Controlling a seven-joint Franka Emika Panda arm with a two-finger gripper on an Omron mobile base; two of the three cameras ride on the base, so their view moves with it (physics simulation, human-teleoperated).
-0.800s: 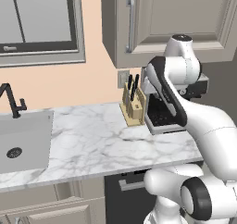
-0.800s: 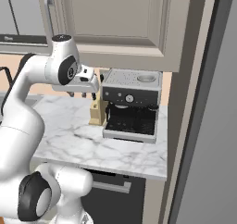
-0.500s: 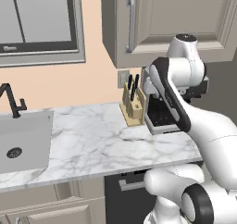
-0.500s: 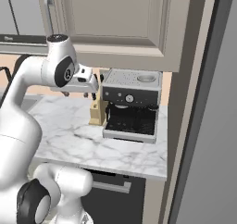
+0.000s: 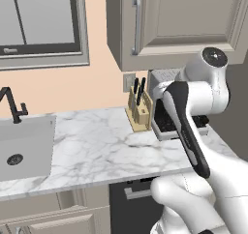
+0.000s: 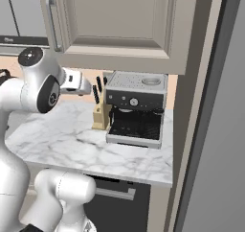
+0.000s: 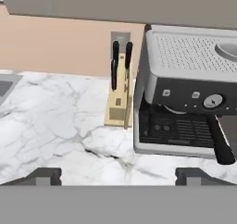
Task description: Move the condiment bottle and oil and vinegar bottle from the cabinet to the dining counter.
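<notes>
Taupe-beige panelled doors of the cabinet (image 5: 189,22) stand closed above the worktop, with the vertical silver bar handle (image 5: 136,25) at the left edge of the door; whatever sits inside is hidden behind them. Below runs the white, grey-veined marble worktop (image 5: 92,151), with a sink (image 5: 22,148) and black tap (image 5: 12,105) at its left end under a grey-framed window (image 5: 38,25). Against the peach wall stands a steel espresso machine (image 6: 136,109), touching or just beside a wooden knife block (image 7: 119,98) with black-handled knives on its left. The white arm holds the gripper (image 7: 118,174) above the worktop, facing block and machine, its jaws spread wide apart and holding nothing.
</notes>
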